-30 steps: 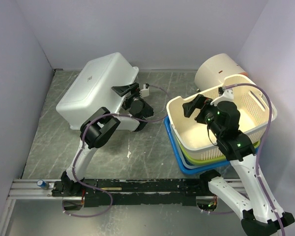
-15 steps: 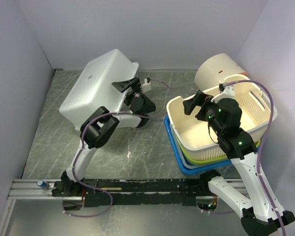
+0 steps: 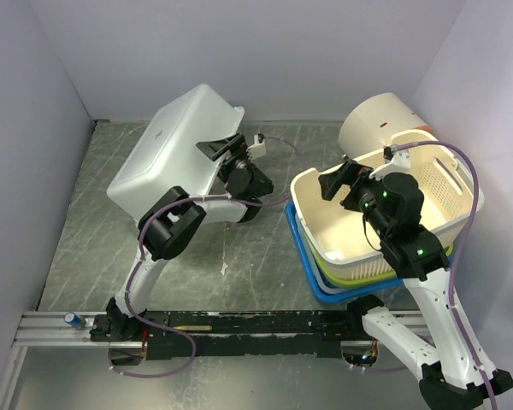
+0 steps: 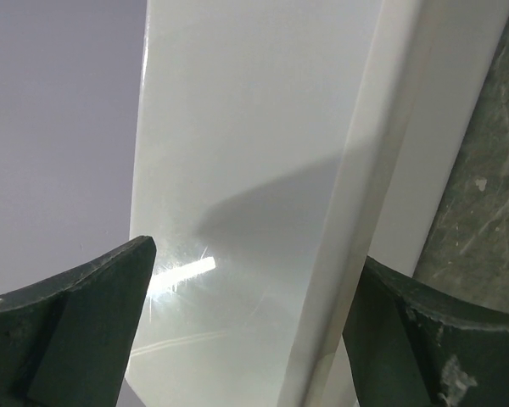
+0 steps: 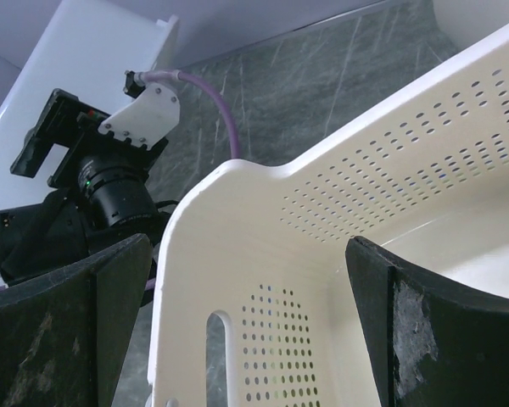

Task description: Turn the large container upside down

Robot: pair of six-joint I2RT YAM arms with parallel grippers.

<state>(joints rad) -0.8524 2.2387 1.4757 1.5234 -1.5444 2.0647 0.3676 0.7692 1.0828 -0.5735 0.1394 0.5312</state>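
Note:
The large white container (image 3: 167,145) stands bottom-up at the back left, tilted, with its right edge raised off the table. My left gripper (image 3: 225,147) is open against that raised right side. In the left wrist view the container's wall and rim (image 4: 254,170) fill the space between the spread fingers of the left gripper (image 4: 254,254); I cannot tell whether they touch it. My right gripper (image 3: 338,179) is open and empty, hovering over the left corner of the cream basket (image 3: 445,226). In the right wrist view, the right gripper (image 5: 248,244) sits above the basket's rim (image 5: 390,170).
The perforated cream basket sits nested in a green basket (image 3: 342,275) on a blue tray (image 3: 303,256) at the right. A round white bin (image 3: 376,120) lies behind them. The left arm's wrist camera (image 5: 110,178) shows in the right wrist view. Walls enclose the grey table (image 3: 256,256).
The container's right edge has risen and it tilts further to the left. My left gripper has moved up and back with it. The right gripper has barely shifted.

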